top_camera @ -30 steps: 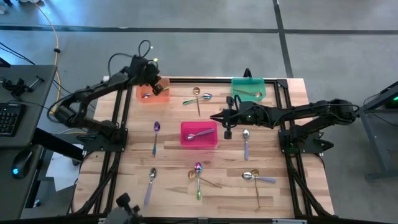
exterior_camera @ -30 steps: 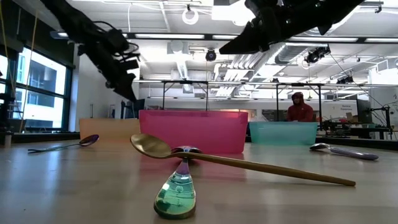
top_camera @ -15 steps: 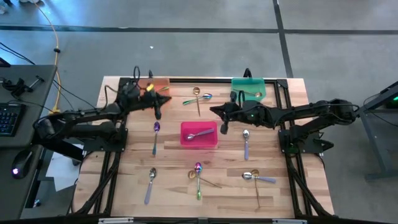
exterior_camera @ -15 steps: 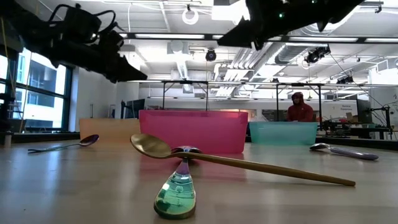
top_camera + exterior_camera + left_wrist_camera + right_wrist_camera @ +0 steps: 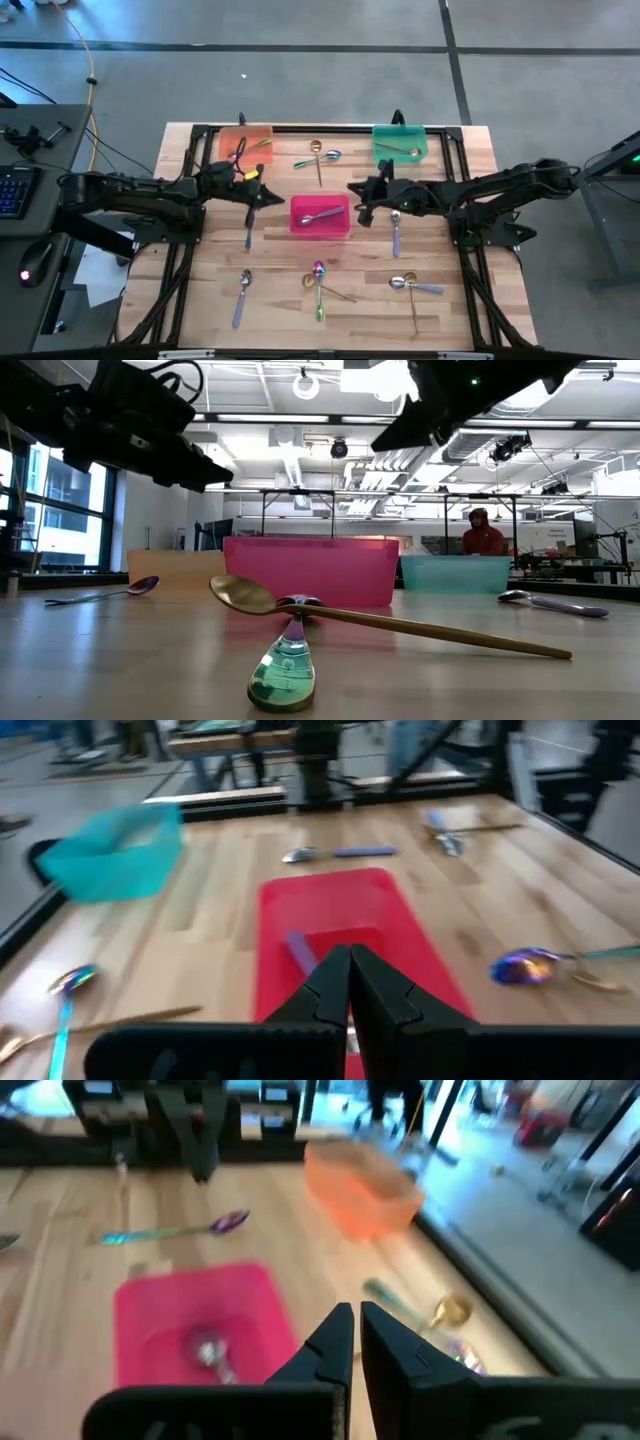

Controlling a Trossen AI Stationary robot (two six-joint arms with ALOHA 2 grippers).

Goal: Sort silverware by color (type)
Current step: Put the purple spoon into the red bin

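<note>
Several slim spoons lie flat on the wooden table. A purple-bowled spoon [image 5: 250, 215] lies just near-left of my left gripper [image 5: 272, 197], which hovers shut and empty above the pink bin's left edge [image 5: 350, 982]. A silver spoon [image 5: 320, 215] rests in the pink bin [image 5: 295, 215]. My right gripper [image 5: 362, 210] hovers shut and empty between that bin and a lilac-handled spoon [image 5: 396, 230]. In the right wrist view the gripper [image 5: 356, 1335] faces the pink bin [image 5: 150, 1320]. Both grippers hang well above the table in the low view: left [image 5: 215, 475], right [image 5: 385, 440].
An orange bin [image 5: 228, 150] with a spoon and a green bin [image 5: 380, 150] with a gold spoon stand at the far edge. Gold and green-handled spoons [image 5: 318, 158] lie between them. More spoons lie near the front: one [image 5: 242, 290] and two clusters [image 5: 320, 285], [image 5: 410, 287].
My left gripper has swung from above the orange bin toward the near side and the right, and now sits beside the pink bin's left edge above the purple-bowled spoon. The spoons on the table have stayed in place.
</note>
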